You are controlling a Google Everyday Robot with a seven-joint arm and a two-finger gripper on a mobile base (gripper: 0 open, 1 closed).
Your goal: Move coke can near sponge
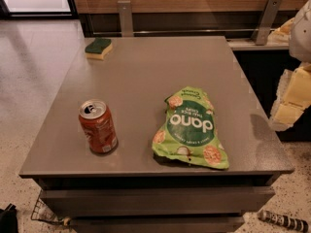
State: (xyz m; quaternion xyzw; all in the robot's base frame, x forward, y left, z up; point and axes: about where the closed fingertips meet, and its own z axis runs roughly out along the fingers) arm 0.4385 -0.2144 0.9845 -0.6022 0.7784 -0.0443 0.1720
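My gripper (290, 106) hangs at the right edge of the view, off the right side of the grey table (146, 67), well apart from everything on it; whether it is wide or narrow I cannot tell. The coke can (98, 126) stands upright near the table's front left corner, its silver top and pull tab showing. The sponge (98, 48) lies at the far left corner, dark green layer up over the yellow foam, well apart from the can. A green rice-chips bag (190, 127) lies flat to the right of the can, near the front edge, between the can and my gripper.
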